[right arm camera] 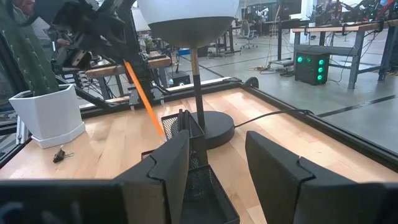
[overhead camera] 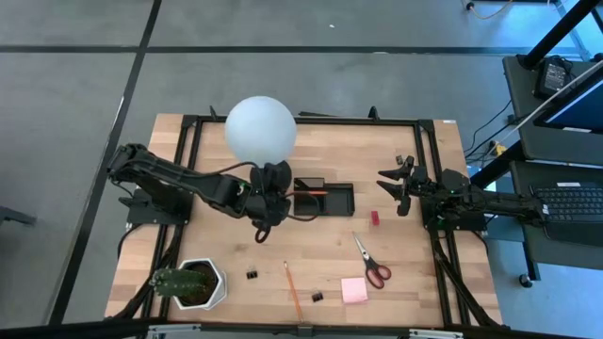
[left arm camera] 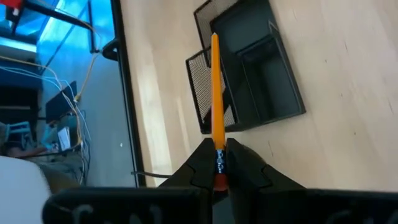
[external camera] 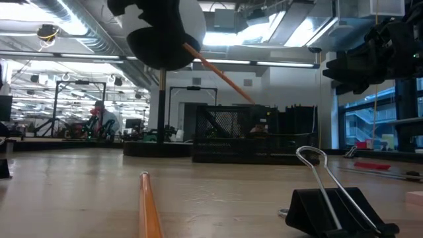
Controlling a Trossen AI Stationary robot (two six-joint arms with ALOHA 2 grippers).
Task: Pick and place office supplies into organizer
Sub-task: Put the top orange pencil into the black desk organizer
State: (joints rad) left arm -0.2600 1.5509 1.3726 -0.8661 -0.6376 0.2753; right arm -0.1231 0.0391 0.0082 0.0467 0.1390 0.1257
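Note:
My left gripper [overhead camera: 270, 209] hangs over the table's middle beside the lamp base and is shut on an orange pencil [overhead camera: 309, 191]. The pencil's tip points at the black mesh organizer [overhead camera: 326, 199], which stands to the right of the lamp. My right gripper [overhead camera: 393, 185] waits open above the table's right side, right of the organizer. On the table lie a second orange pencil [overhead camera: 293, 290], red-handled scissors [overhead camera: 373, 263], a pink sticky-note pad [overhead camera: 354, 290], a small red block [overhead camera: 374, 217] and black binder clips [overhead camera: 252, 274]. My left gripper pinches the orange pencil between its two fingers at the eraser end, on the metal band [left arm camera: 219, 163]. The pencil sticks out ahead along the fingers. It is lifted clear and slants down toward the table's right, its tip [left arm camera: 214, 37] over the organizer [left arm camera: 261, 74].
The white globe lamp [overhead camera: 261, 129] stands just behind my left gripper, with its round base [right arm camera: 212, 128] by the organizer's left end. A green plant in a white pot [overhead camera: 191, 284] sits at the near left. One binder clip [external camera: 337, 208] lies close to the low camera.

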